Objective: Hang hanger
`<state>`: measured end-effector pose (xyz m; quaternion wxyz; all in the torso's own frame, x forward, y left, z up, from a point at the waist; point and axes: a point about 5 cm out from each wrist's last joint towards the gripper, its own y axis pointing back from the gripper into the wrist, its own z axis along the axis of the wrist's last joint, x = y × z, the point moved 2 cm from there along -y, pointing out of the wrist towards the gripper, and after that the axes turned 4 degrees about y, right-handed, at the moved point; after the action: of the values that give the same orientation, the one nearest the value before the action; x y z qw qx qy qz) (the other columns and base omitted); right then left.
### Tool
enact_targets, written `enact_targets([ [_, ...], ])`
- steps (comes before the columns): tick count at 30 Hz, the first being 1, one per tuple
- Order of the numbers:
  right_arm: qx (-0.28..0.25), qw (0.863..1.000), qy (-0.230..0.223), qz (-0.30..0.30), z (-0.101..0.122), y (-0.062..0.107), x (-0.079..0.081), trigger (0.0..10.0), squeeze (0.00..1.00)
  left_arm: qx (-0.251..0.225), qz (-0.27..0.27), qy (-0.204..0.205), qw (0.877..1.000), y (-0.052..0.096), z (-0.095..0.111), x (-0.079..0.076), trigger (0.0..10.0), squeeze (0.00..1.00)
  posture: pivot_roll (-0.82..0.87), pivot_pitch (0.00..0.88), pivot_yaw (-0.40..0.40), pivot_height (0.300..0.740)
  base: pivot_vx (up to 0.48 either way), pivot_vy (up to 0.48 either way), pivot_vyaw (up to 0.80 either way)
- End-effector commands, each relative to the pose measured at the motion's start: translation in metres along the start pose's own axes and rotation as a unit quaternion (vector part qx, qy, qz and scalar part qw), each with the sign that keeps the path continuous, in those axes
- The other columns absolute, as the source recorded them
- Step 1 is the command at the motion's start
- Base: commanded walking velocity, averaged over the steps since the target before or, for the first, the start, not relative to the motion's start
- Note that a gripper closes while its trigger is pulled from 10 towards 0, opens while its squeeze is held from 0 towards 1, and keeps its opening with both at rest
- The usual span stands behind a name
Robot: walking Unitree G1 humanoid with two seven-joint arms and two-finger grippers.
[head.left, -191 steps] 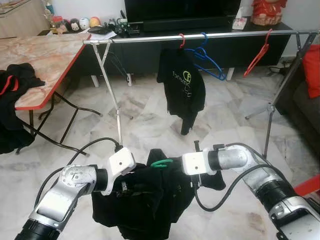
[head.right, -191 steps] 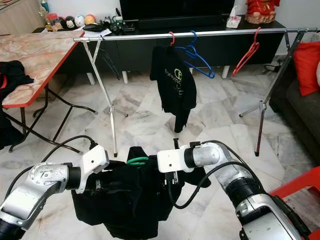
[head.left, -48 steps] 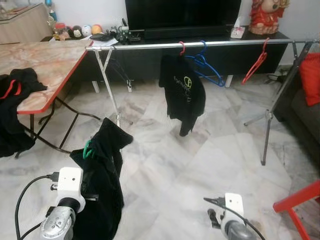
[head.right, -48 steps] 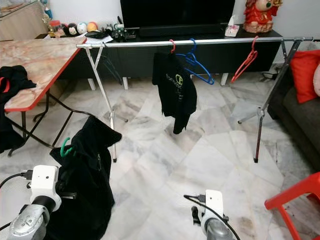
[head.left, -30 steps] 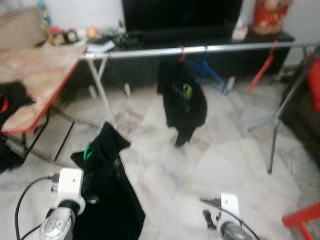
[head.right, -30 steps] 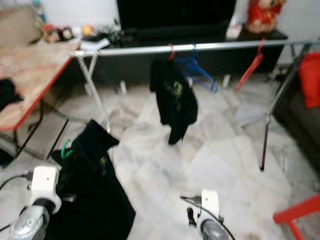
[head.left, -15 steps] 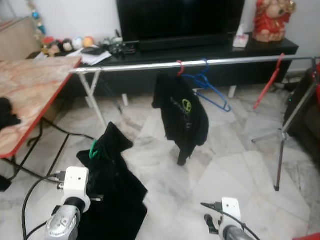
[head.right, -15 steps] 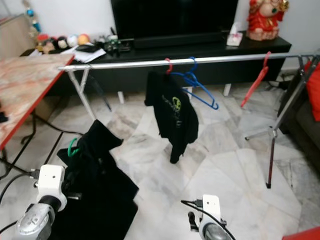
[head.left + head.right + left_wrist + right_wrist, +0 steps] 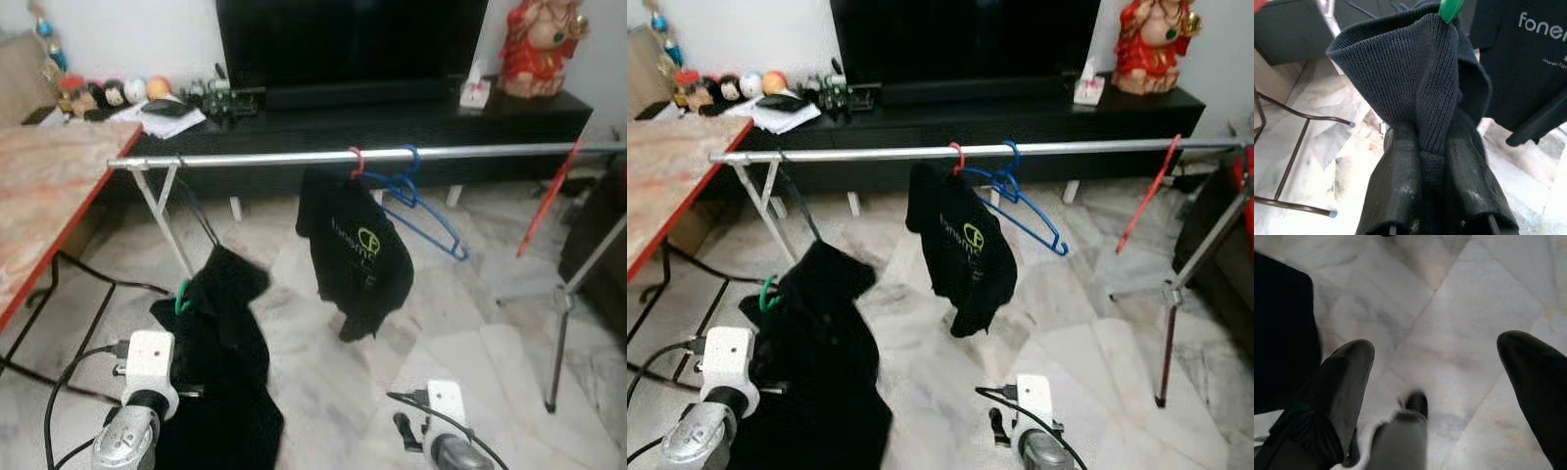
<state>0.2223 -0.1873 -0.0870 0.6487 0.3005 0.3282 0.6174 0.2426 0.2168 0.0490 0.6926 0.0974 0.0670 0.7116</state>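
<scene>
The left gripper (image 9: pixel 1432 161) is clamped on a fold of the black garment (image 9: pixel 220 362), its two black fingers (image 9: pixel 1400 181) pressed close on either side of the ribbed knit, and it holds the cloth raised in front of the robot. Just beyond the fingertips, at the top of the bunched collar, the green hanger (image 9: pixel 1451 9) pokes out of the fabric; from the head views its hook (image 9: pixel 182 297) shows at the upper left edge of the garment, which drapes down past the left wrist toward the marble floor (image 9: pixel 460 333). Above and ahead of this gripper runs the silver rail (image 9: pixel 294 159) of the clothes rack, apart from the green hook and higher than it. Further along the rail to the gripper's right, a black shirt with a logo (image 9: pixel 355 250) hangs on a red hanger (image 9: pixel 355 161), with a blue hanger (image 9: pixel 421 201) just beside it and another red hanger (image 9: pixel 549 196) well off toward the far end. The right gripper (image 9: pixel 1440 382) hangs low over the floor tiles, its fingers spread wide with nothing between them. A marble-patterned table with a red edge (image 9: pixel 49 186) stands off to the left gripper's left.
</scene>
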Motion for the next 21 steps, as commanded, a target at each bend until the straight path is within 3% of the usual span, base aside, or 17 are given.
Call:
enact_targets([
  [1, 0.003, 1.0, 0.005, -0.003, -0.002, 0.0, -0.004, 10.0, 0.0, -0.014, 0.002, -0.001, 1.0, 0.001, 0.005, -0.002, 10.0, 0.0, -0.06, 0.0, 0.045, 0.74, 0.289, 0.0, 0.0],
  [5, 0.005, 1.0, 0.01, -0.001, -0.004, 0.001, -0.004, 10.0, 0.0, -0.012, 0.012, -0.002, 1.0, 0.004, 0.003, 0.001, 10.0, 0.0, -0.05, 0.0, 0.042, 0.74, 0.272, 0.0, 0.0],
  [21, 0.013, 1.0, 0.021, 0.01, -0.009, 0.001, 0.006, 10.0, 0.0, -0.015, 0.042, -0.001, 0.999, 0.004, 0.003, 0.009, 10.0, 0.0, -0.05, 0.0, 0.044, 0.74, 0.0, -0.045, 0.0],
])
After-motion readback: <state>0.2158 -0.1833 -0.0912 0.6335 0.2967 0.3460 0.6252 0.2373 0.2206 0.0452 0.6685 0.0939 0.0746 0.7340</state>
